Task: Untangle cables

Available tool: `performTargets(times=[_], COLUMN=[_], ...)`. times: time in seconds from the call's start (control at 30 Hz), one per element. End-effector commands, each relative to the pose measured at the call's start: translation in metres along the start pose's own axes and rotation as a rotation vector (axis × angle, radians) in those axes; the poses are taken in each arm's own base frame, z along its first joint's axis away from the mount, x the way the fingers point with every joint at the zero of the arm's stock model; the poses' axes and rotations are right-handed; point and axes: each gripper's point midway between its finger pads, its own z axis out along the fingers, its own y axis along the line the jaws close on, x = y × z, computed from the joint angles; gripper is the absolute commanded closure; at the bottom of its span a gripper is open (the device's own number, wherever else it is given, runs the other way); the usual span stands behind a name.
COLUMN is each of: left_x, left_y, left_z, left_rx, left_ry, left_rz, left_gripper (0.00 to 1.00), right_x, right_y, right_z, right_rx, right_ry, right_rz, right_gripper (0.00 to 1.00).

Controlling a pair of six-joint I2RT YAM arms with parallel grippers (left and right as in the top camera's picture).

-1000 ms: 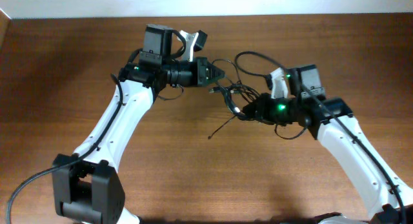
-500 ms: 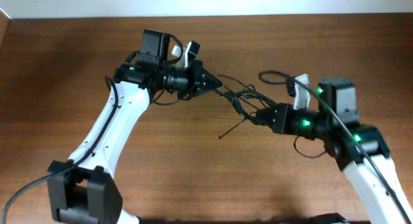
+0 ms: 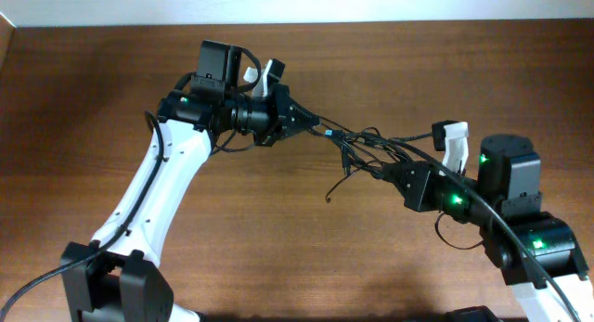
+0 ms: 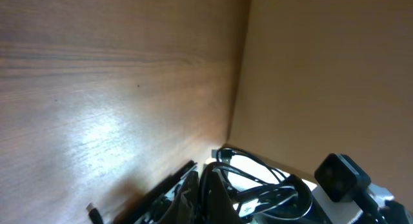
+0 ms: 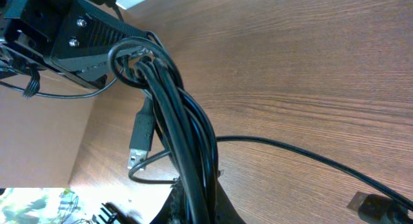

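Observation:
The cables [image 3: 364,148] are thin black cords stretched in a tangled bundle above the table between my two grippers. My left gripper [image 3: 311,124] is shut on the bundle's left end. My right gripper [image 3: 401,171] is shut on its right end. One loose strand [image 3: 336,188] hangs down towards the table. In the right wrist view the bundle [image 5: 184,121] runs up from my jaws [image 5: 197,204] to the left gripper [image 5: 132,46], and a silvery USB plug [image 5: 139,139] dangles beside it. In the left wrist view cable loops [image 4: 258,185] sit at my jaws [image 4: 210,195].
The brown wooden table [image 3: 93,99] lies under both arms, with a pale wall along its far edge. A single cable [image 5: 310,158] trails across the table in the right wrist view, ending in a dark plug [image 5: 371,203].
My right gripper has pulled right and towards the front, my left gripper slightly towards the front. The bundle between them has drawn out longer and straighter.

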Motion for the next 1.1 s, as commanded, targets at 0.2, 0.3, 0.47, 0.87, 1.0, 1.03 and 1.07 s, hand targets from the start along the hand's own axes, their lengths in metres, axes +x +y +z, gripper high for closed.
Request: performTargets(times=[0.2, 0.3, 0.47, 0.87, 1.0, 1.03, 1.07], left_x=[-0.111, -0.110, -0.102, -0.084, -0.083, -0.082, -0.082], left_y=[0.095, 0.090, 0.069, 0.030, 0.031, 0.031, 0.030], left_z=[-0.109, -0.113, -0.126, -0.142, -0.141, -0.140, -0.139], left_rx=[-0.317, -0.285, -0.197, -0.185, -0.185, -0.184, -0.184], left_ry=[-0.507, -0.482, -0.445, -0.445, -0.440, -0.438, -0.436], left_rz=[-0.114, -0.052, 0.081, 0.425, 0.418, 0.419, 0.421], left_gripper=[1.00, 1.00, 1.00, 1.00, 1.00, 1.00, 1.00], right_x=[-0.011, -0.012, -0.013, -0.032, -0.035, -0.035, -0.034], right_y=[-0.042, -0.043, -0.057, -0.067, -0.038, -0.025, -0.014], right_z=[-0.028, -0.029, -0.033, -0.037, -0.028, -0.024, -0.020], right_rx=[0.231, 0.237, 0.318, 0.368, 0.200, 0.129, 0.065], right_ry=[-0.133, -0.136, -0.154, -0.262, -0.230, -0.209, -0.185], right_rz=[0.033, 0.034, 0.043, 0.188, 0.150, 0.130, 0.118], right_gripper=[0.95, 0.95, 0.90, 0.63, 0.72, 0.75, 0.77])
